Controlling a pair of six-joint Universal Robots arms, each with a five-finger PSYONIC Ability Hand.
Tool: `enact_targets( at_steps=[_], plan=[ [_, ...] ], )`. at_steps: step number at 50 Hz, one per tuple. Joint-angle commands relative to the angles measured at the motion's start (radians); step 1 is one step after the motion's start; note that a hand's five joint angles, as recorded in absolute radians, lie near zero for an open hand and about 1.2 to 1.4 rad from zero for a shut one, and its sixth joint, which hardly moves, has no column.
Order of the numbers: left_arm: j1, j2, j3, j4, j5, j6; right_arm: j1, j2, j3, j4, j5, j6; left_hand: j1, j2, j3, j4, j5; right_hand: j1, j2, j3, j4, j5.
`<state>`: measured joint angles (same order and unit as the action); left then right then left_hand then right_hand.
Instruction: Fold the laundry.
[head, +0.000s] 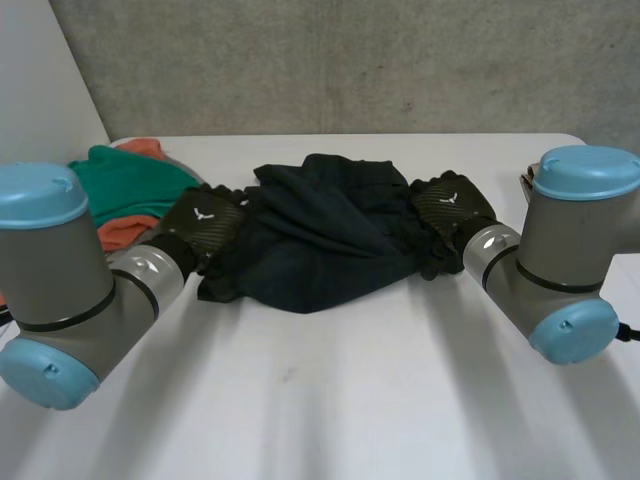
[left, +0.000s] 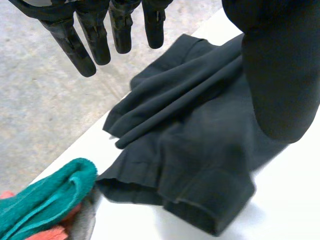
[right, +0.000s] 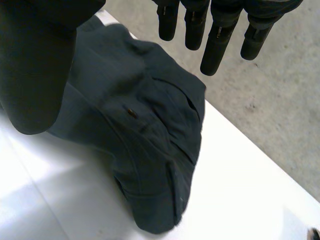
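Note:
A crumpled dark garment (head: 320, 235) lies in a heap at the middle of the white table (head: 340, 400). My left hand (head: 205, 225) hovers at the garment's left end, and its straight fingers (left: 95, 35) hang above the dark cloth (left: 190, 145) without touching it. At the right end is my right hand (head: 452, 205). Its fingers (right: 215, 35) are also straight and spread, raised over a bunched part of the garment (right: 145, 140) that carries a small button. Neither hand holds cloth.
A pile of green (head: 125, 180) and orange (head: 120, 232) cloths lies at the table's far left, just behind my left hand; the green one (left: 47, 200) shows beside the dark garment. Past the table's far edge is grey floor (head: 350, 60).

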<state>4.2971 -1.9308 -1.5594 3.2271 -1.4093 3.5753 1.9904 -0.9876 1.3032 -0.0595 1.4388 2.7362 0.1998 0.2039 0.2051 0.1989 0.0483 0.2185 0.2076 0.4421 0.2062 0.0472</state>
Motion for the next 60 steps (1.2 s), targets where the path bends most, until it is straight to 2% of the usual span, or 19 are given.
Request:
enact_targets(
  at_steps=[1, 9, 10, 12, 13, 15, 17, 22, 25, 29, 31, 38, 39, 40, 43, 44, 51, 55, 60],
  plan=[
    [-0.031, -0.072, 0.051, -0.138, -0.004, 0.083, -0.015, 0.096, -0.062, 0.018, 0.025, 0.010, -0.008, -0.012, -0.013, -0.007, -0.031, 0.102, 0.113, -0.122, 0.114, 0.099],
    [-0.034, -0.223, 0.134, -0.138, -0.042, 0.158, -0.010, 0.187, -0.105, -0.065, 0.025, 0.025, 0.207, 0.203, 0.202, 0.208, 0.184, 0.390, 0.401, 0.167, 0.402, 0.387],
    [-0.036, -0.235, 0.143, -0.138, -0.046, 0.161, -0.010, 0.190, -0.108, -0.068, 0.026, 0.025, 0.268, 0.264, 0.263, 0.269, 0.245, 0.481, 0.492, 0.257, 0.493, 0.477],
    [-0.036, -0.252, 0.160, -0.136, -0.056, 0.169, -0.012, 0.193, -0.110, -0.079, 0.031, 0.028, 0.505, 0.501, 0.500, 0.506, 0.482, 0.794, 0.805, 0.570, 0.806, 0.791],
    [-0.037, -0.257, 0.176, -0.133, -0.059, 0.169, -0.015, 0.188, -0.111, -0.082, 0.038, 0.030, 0.812, 0.808, 0.807, 0.813, 0.789, 1.101, 1.112, 0.877, 1.113, 1.098],
    [-0.042, -0.251, 0.188, -0.133, -0.068, 0.168, -0.015, 0.173, -0.107, -0.082, 0.049, 0.031, 1.128, 1.124, 1.122, 1.128, 1.105, 1.178, 1.189, 0.954, 1.190, 1.175],
    [-0.049, -0.231, 0.200, -0.133, -0.074, 0.152, -0.016, 0.132, -0.098, -0.076, 0.061, 0.033, 1.196, 1.192, 1.191, 1.197, 1.173, 1.178, 1.189, 0.954, 1.190, 1.175],
    [-0.072, -0.107, 0.182, -0.118, -0.074, 0.083, -0.015, -0.012, -0.050, -0.037, 0.058, 0.020, 1.196, 1.192, 1.191, 1.197, 1.173, 1.178, 1.189, 0.954, 1.190, 1.175],
    [-0.082, 0.100, 0.156, -0.083, -0.080, -0.025, -0.036, -0.165, -0.050, -0.028, 0.052, 0.007, 1.196, 1.192, 1.191, 1.197, 1.173, 1.178, 1.189, 0.954, 1.190, 1.175],
    [-0.083, 0.255, 0.167, -0.053, -0.079, -0.122, -0.048, -0.224, -0.122, -0.040, 0.012, -0.003, 1.196, 1.192, 1.191, 1.197, 1.173, 1.178, 1.189, 0.954, 1.190, 1.175],
    [-0.088, 0.248, 0.180, -0.053, -0.083, -0.145, -0.039, -0.200, -0.182, -0.030, -0.001, -0.010, 1.196, 1.192, 1.191, 1.197, 1.173, 1.178, 1.189, 0.954, 1.190, 1.175],
    [-0.089, 0.098, 0.236, -0.114, -0.105, -0.136, 0.001, 0.004, -0.447, 0.239, 0.009, -0.082, 1.196, 1.192, 1.191, 1.197, 1.173, 1.178, 1.189, 0.954, 1.190, 1.175],
    [-0.089, 0.064, 0.228, -0.148, -0.102, -0.142, 0.028, 0.035, -0.485, 0.298, 0.009, -0.101, 0.886, 0.882, 0.880, 0.887, 0.863, 1.178, 1.189, 0.954, 1.190, 1.175],
    [-0.091, 0.050, 0.222, -0.161, -0.099, -0.147, 0.043, 0.046, -0.498, 0.320, 0.011, -0.110, 0.694, 0.690, 0.688, 0.695, 0.671, 1.178, 1.189, 0.954, 1.190, 1.175],
    [-0.112, 0.009, 0.196, -0.202, -0.082, -0.189, 0.074, 0.067, -0.513, 0.377, 0.038, -0.136, 0.171, 0.167, 0.166, 0.172, 0.148, 1.178, 1.189, 0.954, 1.190, 1.175],
    [-0.122, 0.003, 0.191, -0.211, -0.080, -0.208, 0.074, 0.067, -0.510, 0.376, 0.048, -0.135, 0.094, 0.090, 0.088, 0.095, 0.071, 1.178, 1.189, 0.954, 1.190, 1.175],
    [-0.148, -0.072, 0.182, -0.266, -0.045, -0.429, 0.091, -0.031, -0.417, 0.285, 0.130, -0.044, -0.001, -0.005, -0.006, 0.000, -0.024, 1.178, 1.189, 0.954, 1.190, 1.175],
    [-0.163, -0.115, 0.188, -0.292, -0.001, -0.481, 0.094, -0.135, -0.346, 0.228, 0.127, 0.048, 0.002, -0.002, -0.003, 0.003, -0.021, 1.178, 1.189, 0.954, 1.190, 1.175],
    [-0.200, -0.154, 0.203, -0.313, 0.027, -0.487, 0.123, -0.236, -0.279, 0.185, 0.114, 0.157, 0.008, 0.004, 0.002, 0.009, -0.015, 1.178, 1.189, 0.954, 1.190, 1.175]
  ],
)
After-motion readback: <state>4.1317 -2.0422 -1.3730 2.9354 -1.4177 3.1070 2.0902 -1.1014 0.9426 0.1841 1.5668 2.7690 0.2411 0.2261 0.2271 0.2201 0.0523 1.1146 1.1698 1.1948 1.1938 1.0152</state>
